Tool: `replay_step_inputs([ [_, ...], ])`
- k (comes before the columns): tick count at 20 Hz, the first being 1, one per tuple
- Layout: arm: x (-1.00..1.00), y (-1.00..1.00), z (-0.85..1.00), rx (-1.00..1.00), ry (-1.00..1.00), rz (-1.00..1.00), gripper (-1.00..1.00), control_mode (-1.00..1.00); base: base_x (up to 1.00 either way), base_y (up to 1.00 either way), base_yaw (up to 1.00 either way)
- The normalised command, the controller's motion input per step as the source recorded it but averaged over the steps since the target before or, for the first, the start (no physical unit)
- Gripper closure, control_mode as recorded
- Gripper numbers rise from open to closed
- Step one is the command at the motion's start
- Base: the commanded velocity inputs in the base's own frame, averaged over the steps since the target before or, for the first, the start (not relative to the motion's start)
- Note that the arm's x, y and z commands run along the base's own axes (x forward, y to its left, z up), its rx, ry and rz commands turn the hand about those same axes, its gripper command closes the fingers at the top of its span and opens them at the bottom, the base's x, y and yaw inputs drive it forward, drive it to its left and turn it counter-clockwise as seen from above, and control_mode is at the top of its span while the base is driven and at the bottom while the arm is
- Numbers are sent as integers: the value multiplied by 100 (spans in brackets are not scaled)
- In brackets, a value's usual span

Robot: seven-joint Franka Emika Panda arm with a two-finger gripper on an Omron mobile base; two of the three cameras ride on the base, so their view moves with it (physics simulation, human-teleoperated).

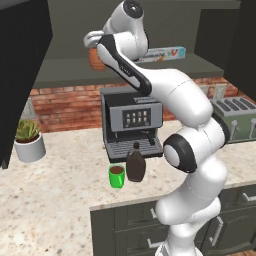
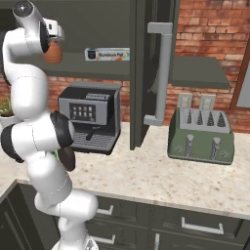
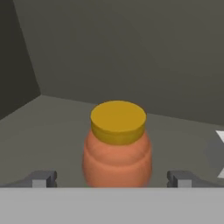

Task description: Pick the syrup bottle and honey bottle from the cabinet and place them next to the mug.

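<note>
up on the cabinet (image 1: 65, 70) shelf in the left base view, the honey bottle (image 1: 96, 59) sits half hidden behind the arm; on the bench (image 1: 60, 185) the syrup bottle (image 1: 135, 164) stands just beside the mug (image 1: 117, 176). from the right base view the orange jar seems close against the hand. through the hand view, the end effector (image 3: 113, 178) is released, its fingertips (image 3: 42, 178) either side of the jar, not touching.

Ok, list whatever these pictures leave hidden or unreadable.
- Honey bottle: its base in the hand view, hidden behind the gripper's grey body; in both base views the arm covers its top.
- Mug: in the right base view, hidden behind the arm.
</note>
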Motion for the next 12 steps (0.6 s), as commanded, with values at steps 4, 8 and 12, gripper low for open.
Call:
replay_step_inputs([
  [4, 25, -26, 0, 0, 0, 0, -100, -100, 0, 0, 0],
  [8, 25, -4, 0, 0, 0, 0, -100, -100, 0, 0, 0],
  [12, 5, 0, 0, 0, 0, 0, -100, -100, 0, 0, 0],
])
